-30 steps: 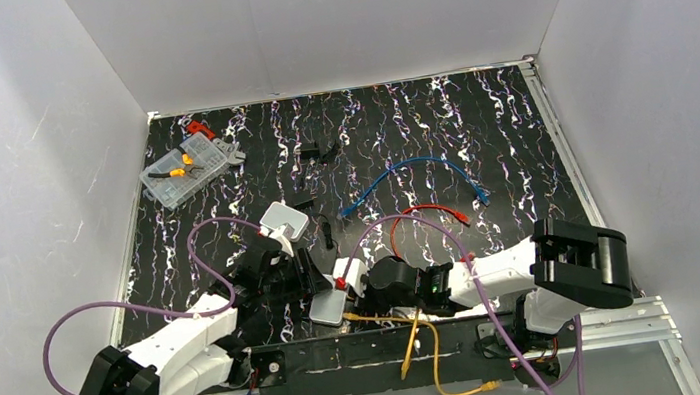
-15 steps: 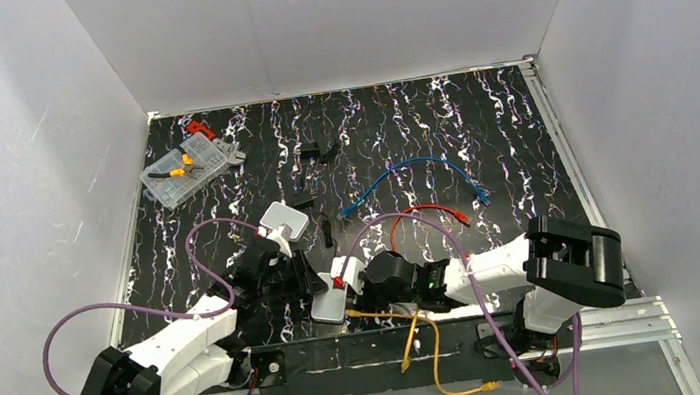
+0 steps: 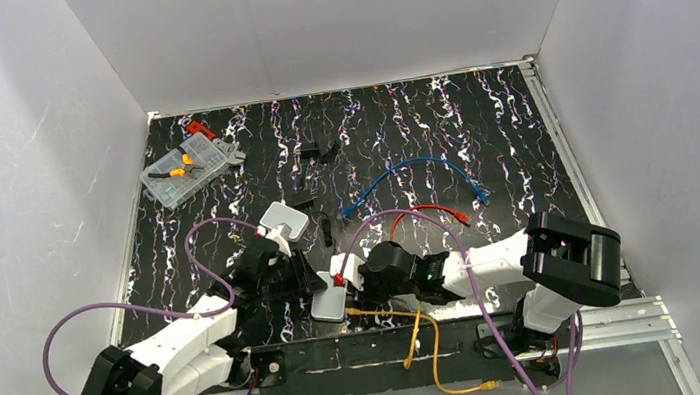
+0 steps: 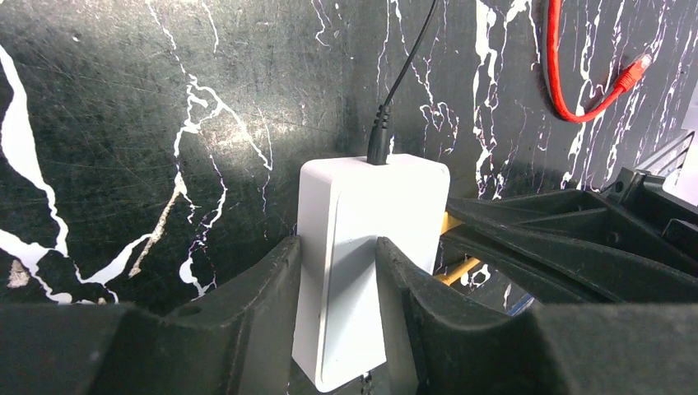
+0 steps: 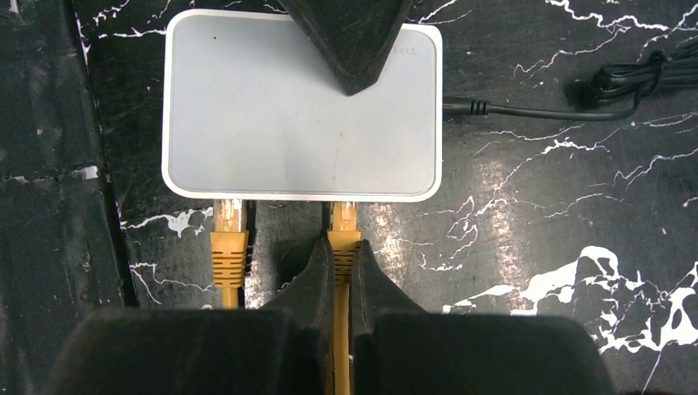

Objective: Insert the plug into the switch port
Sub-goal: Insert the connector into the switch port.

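right pincer (image 5: pixel 340 247): pressed together on the plug (image 5: pixel 343 229), gripping just behind its clear nose; the yellow cable runs back between the two black fingers.
plug: yellow boot with a clear nose. The nose meets the near long edge of the switch; how deep it sits cannot be told from above.
switch port (image 5: pixel 343 201): in that near long edge, right of the middle. The opening itself is hidden under the rim.
switch (image 5: pixel 272 107): flat, longer than wide, with a pale grey top, a white rim and rounded corners. It lies on the table close to its near edge, between the two arms.
writing: faint grey letters sit at one corner of the grey top, half covered by a black finger (image 5: pixel 350 41); they are too faint to read.
left pincer (image 4: pixel 337 247): clamped on the switch with a finger on either side. In the right wrist view one finger reaches over the far edge onto the top.
second yellow plug (image 5: pixel 228 239): seated in the same edge, to the left of the held plug.
black power lead (image 5: pixel 494 109): plugged into one short end of the switch.
table (image 3: pixel 479 131): black with white veining.
farther out: a red cable (image 3: pixel 423 213), a blue cable (image 3: pixel 413 172), a small white box (image 3: pixel 284 220) and a clear parts case (image 3: pixel 185 167).
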{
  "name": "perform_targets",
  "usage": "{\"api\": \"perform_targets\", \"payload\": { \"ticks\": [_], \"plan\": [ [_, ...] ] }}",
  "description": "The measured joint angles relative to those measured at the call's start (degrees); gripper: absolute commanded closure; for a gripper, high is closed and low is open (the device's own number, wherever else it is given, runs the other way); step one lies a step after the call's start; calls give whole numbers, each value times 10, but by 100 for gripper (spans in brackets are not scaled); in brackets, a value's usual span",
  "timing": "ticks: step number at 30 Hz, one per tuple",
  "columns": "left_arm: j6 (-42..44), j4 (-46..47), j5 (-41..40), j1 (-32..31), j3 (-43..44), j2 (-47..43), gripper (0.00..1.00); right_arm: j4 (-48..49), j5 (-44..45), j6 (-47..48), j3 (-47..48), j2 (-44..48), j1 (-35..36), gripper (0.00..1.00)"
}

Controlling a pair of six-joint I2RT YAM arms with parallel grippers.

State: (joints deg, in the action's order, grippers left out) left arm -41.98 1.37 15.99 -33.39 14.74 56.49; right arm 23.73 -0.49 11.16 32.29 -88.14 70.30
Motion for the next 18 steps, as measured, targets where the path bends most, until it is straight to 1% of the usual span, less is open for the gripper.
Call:
{"api": "perform_targets", "payload": {
  "ticks": [4, 12, 18],
  "plan": [
    [0, 4, 4, 4, 0, 4, 68, -12, -24, 17, 7, -1, -9, 99],
    [4, 15, 11, 8, 0, 10, 73, -133, -65, 48, 81, -18, -24, 99],
    [4, 16, 11, 8, -1, 9, 72, -144, -69, 53, 88, -20, -25, 99]
  ]
}}
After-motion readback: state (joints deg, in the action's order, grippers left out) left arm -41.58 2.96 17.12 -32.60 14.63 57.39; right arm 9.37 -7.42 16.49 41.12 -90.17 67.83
